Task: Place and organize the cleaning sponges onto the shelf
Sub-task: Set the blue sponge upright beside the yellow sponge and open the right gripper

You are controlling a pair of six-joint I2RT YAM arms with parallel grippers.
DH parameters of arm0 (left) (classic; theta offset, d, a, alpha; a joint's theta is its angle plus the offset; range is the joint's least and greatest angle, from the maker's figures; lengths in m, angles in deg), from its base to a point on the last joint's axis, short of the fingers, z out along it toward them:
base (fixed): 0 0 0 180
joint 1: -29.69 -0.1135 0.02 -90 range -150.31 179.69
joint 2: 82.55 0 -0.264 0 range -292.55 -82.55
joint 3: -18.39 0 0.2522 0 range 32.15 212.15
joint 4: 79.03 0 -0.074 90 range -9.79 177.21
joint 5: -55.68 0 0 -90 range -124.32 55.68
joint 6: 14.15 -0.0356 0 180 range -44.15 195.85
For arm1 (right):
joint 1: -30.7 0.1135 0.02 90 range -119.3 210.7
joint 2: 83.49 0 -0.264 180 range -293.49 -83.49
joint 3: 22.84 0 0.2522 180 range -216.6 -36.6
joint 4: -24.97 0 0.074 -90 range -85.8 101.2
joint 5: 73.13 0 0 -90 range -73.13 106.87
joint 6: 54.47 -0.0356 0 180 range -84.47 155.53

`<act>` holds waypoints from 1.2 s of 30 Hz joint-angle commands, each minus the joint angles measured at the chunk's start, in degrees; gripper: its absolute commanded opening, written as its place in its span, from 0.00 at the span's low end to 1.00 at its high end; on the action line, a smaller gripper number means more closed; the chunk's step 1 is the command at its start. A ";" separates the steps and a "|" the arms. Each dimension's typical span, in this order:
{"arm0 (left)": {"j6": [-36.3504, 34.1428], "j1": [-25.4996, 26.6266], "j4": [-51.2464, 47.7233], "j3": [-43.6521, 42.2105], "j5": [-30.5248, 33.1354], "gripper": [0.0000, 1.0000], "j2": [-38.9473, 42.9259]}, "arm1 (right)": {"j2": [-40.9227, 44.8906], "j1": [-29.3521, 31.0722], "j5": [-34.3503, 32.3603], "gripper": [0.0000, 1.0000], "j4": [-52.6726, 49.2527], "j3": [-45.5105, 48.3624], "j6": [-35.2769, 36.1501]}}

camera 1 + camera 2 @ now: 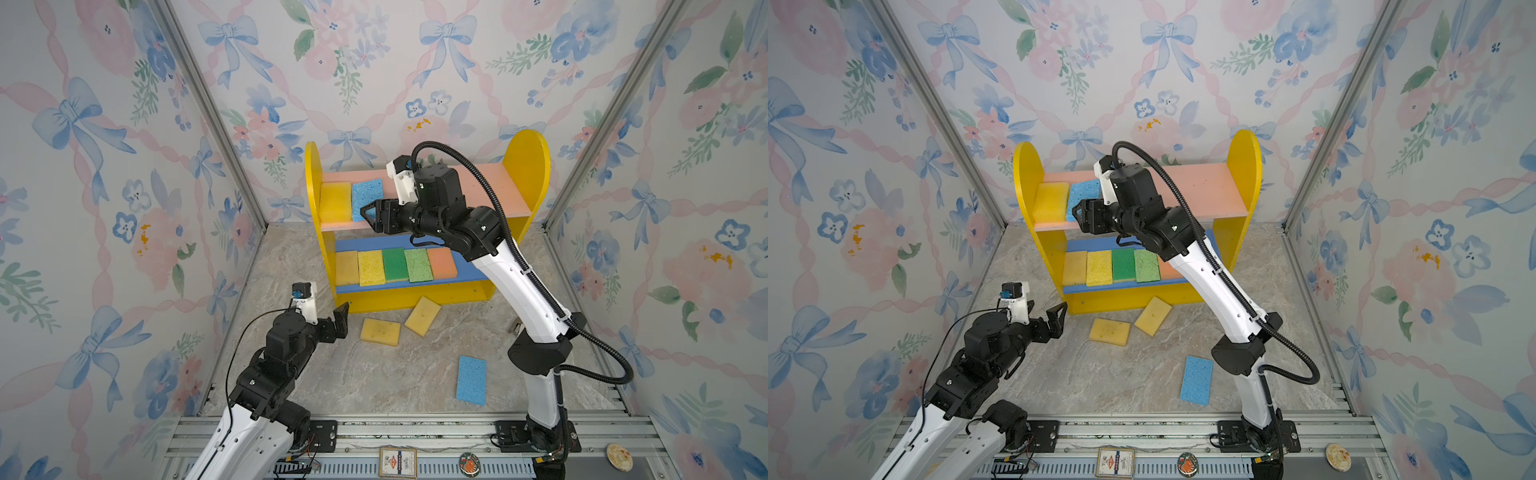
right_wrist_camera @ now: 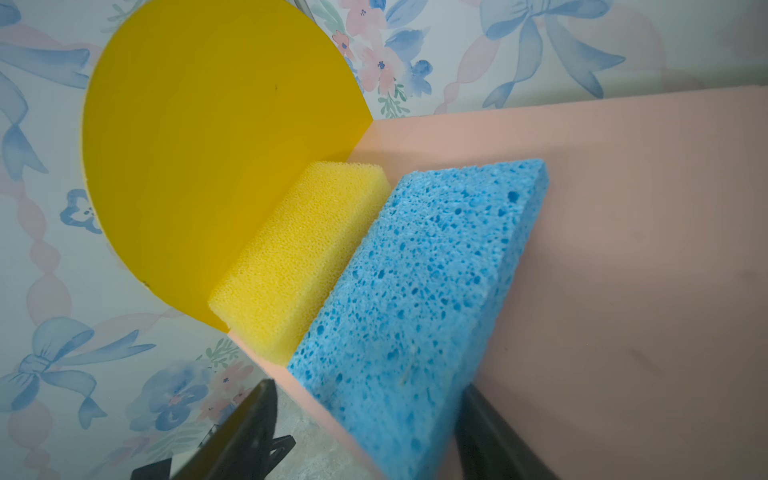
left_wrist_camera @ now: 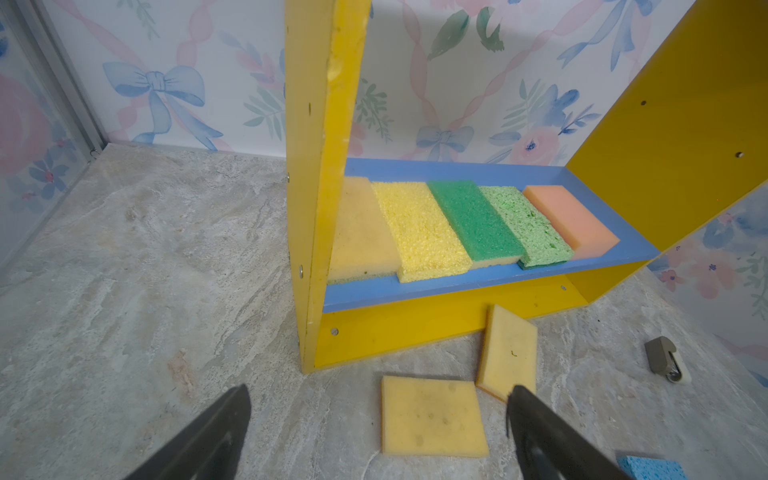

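In both top views the shelf (image 1: 528,166) stands at upper centre against the flowered wall. The right pincer (image 1: 368,212) reaches in from the right to the front edge of the pink board (image 1: 478,187), at the near end of a blue sponge (image 1: 366,193) lying flat beside a yellow sponge (image 1: 335,201). On the blue board (image 1: 469,270) below, a row of five sponges (image 1: 395,264) lies side by side. The left pincer (image 1: 340,320) hovers left of centre, near the shelf's lower left corner, jaws wide and empty. On the floor (image 1: 332,374) lie a pale sponge (image 1: 380,331), a tilted pale sponge (image 1: 422,316) just beside the shelf's base, and a second blue sponge (image 1: 471,379) at lower right of centre.

Left wrist view: the left pincer (image 3: 379,392) is spread wide at the bottom edge, holding nothing; the pale sponge (image 3: 432,415) lies beyond, between its dark fingers.

Right wrist view: the right pincer (image 2: 365,386) straddles the blue sponge's near end — one finger against its side, the other clear of it with bare board edge between. The jaws stand apart; the sponge rests on the pink board.
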 commanded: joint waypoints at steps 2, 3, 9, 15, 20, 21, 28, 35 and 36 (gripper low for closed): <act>-1.13 -0.32 0.79 -0.78 -0.34 0.98 -0.09 | -2.41 -0.02 -3.64 0.69 -8.79 0.01 7.58; -1.11 -0.30 0.84 -0.79 -0.35 0.98 -0.17 | -2.52 -0.22 -2.93 0.69 -8.80 -0.02 7.90; -1.12 -0.32 0.78 -0.80 -0.10 0.98 -0.20 | -2.32 -0.81 -3.49 0.70 -10.25 -0.25 8.60; -1.12 -0.34 0.78 -0.75 -0.25 0.98 -0.59 | 0.38 -1.77 -1.94 0.70 -8.56 3.16 6.31; -1.12 -0.34 0.81 -0.81 -0.21 0.98 -0.41 | 1.31 -2.11 0.71 0.70 -7.11 4.15 4.76; -1.12 -0.37 0.78 -0.81 -0.18 0.98 -0.45 | 1.03 -2.19 1.34 0.70 -7.00 3.88 4.27; -1.13 -0.32 0.80 -0.81 -0.19 0.98 -0.25 | -0.54 -2.15 9.08 0.71 -3.10 3.44 2.05; -1.11 -0.38 0.80 -0.80 -0.06 0.98 -0.10 | -1.86 -2.33 12.73 0.72 0.48 3.18 -0.81; -1.13 -0.31 0.81 -0.80 -0.04 0.98 0.01 | -1.69 -2.39 12.37 0.72 0.35 3.35 -0.77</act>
